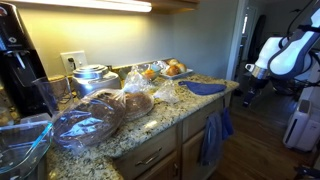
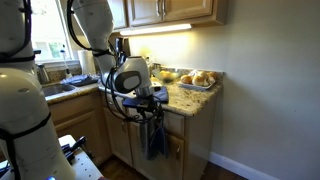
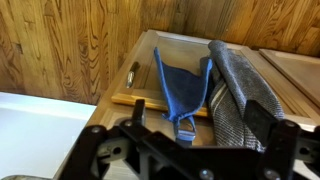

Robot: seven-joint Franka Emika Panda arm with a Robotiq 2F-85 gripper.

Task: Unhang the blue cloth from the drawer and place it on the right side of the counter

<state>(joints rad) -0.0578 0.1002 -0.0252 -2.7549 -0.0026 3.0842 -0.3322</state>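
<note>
Your blue cloth (image 3: 180, 92) is on the drawer (image 3: 150, 55), hanging down the front from its narrow end and widening towards the bottom. In an exterior view it shows as a blue strip (image 1: 212, 135) down the cabinet face below the table (image 1: 190, 108) edge. In an exterior view (image 2: 155, 138) it's just a dark hanging shape, and you can't split it from its neighbour there.

The neighbour is a grey striped towel (image 3: 240, 95) on the same drawer, touching the blue cloth and overlapping one of its edges. The metal cabinet door handle (image 3: 133, 75) sits on the other side of the blue cloth, clear of it.

Your gripper (image 3: 198, 125) is pointing down, out in front of the drawer and above it, with the cloth's upper tip well below the jaws. The jaws are apart, holding nothing. In an exterior view the gripper (image 2: 148, 100) sits at the table edge just above the hanging cloths.

On the table above the drawer lies a second blue piece (image 1: 205, 88), flat; cloth or mat, can't tell. Further back from the drawer there's a tray of bread rolls (image 1: 172, 68), and well along the table a clear bag of bread (image 1: 90, 122).
</note>
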